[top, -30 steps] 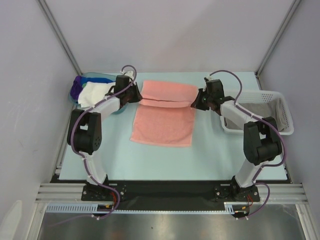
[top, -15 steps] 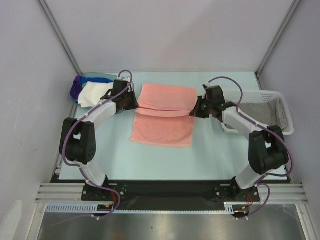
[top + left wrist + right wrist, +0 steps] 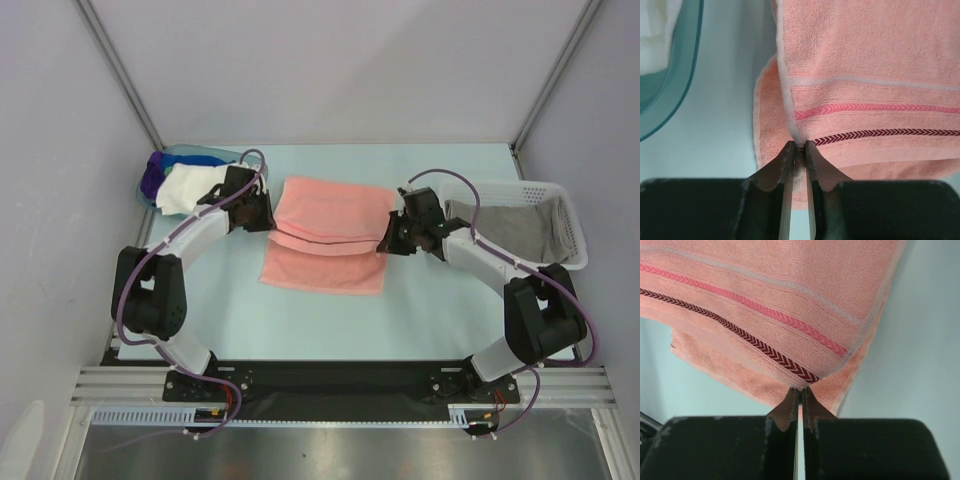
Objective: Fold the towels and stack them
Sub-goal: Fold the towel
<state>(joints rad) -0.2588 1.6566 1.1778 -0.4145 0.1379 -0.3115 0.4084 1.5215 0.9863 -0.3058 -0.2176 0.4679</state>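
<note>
A salmon pink terry cloth towel (image 3: 330, 215) lies in the middle of the pale blue-green table (image 3: 430, 300), between the two arms. It is doubled over on itself: the upper layer covers the far part, and its free edge, trimmed with a pink and a dark red chevron stripe, runs left to right across the towel. The lower layer shows beyond that edge on the near side. The left arm (image 3: 200, 225) reaches in from the left, and its jaws are pinched on the left corner of that striped edge. In the left wrist view the white hem sits right between the two tips, which stand only a narrow slit apart. The right arm (image 3: 480, 255) comes in from the right, and its jaws are closed tight on the right corner of the same edge, where the dark red stripe ends. Both held corners are raised a little above the lower layer. At the far left stands a translucent blue plastic tub (image 3: 200, 152) holding a white towel (image 3: 185, 185) and a purple one (image 3: 152, 178), just beside the left arm. At the right edge of the table a white mesh plastic basket (image 3: 572, 235) holds a grey towel (image 3: 510, 225).
</note>
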